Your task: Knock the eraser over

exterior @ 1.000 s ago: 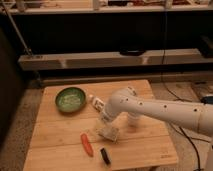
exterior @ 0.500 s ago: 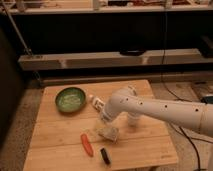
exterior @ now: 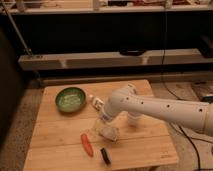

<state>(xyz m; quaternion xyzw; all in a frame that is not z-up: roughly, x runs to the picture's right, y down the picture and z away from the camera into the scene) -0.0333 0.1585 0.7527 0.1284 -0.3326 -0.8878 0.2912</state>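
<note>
The eraser [exterior: 105, 155], a small black block, lies on the wooden table [exterior: 60, 135] near its front edge. The orange-red carrot-shaped stick [exterior: 87, 144] lies just left of it. My white arm reaches in from the right, and my gripper [exterior: 100, 127] hangs over the crumpled whitish wrapper [exterior: 108, 132], a short way behind and above the eraser. The gripper does not touch the eraser.
A green bowl [exterior: 70, 99] sits at the table's back left. A small white bottle [exterior: 96, 103] lies beside the arm. A white cup [exterior: 134, 119] stands behind the arm. A low shelf runs behind the table; floor lies to the left and right.
</note>
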